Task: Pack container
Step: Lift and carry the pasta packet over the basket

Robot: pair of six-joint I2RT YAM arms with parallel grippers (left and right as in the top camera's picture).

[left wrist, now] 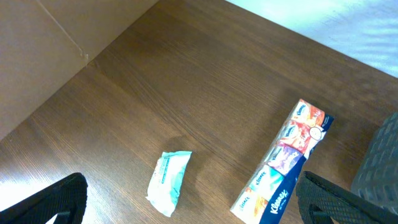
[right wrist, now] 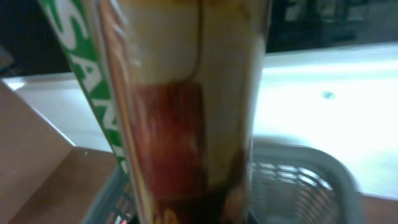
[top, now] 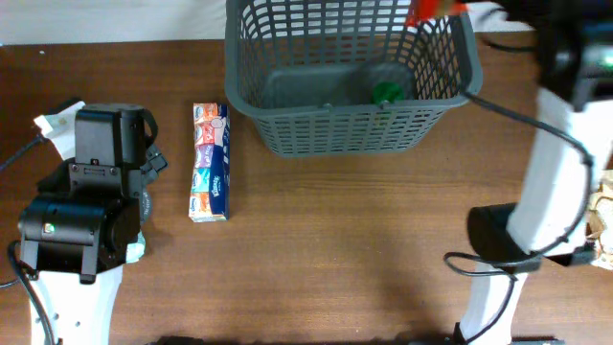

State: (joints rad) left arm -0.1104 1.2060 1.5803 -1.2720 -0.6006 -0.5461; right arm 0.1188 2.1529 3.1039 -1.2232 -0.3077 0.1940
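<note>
At the far side of the table (top: 383, 249) stands the basket (top: 350, 129), dark grey with slotted sides, a little to the right of the middle. On its floor lies a clear thing with a green cap (top: 388, 93); what it is, I cannot tell.

Over the far right corner of the basket is the right pincer (top: 460, 10). Its wrist camera is almost filled by a tall packet (right wrist: 186, 124), blurred, with a green stripe of white letters, a cream part and a red patch. The fingers are hidden behind it. The packet is in the air above the basket rim and nothing else bears it, so the pincer is grasping it.

To the left of the basket, apart from it, a long pack of tissues (top: 211, 161) lies flat on the wood, its length running from near to far. Further left is the left arm (top: 86, 201). The left pincer (left wrist: 193, 202) is released: its two fingers (left wrist: 56, 202) stand wide apart and nothing is between them. Below it on the table lies a small white and teal sachet (left wrist: 169, 182), near the tissues but not touching them.
</note>
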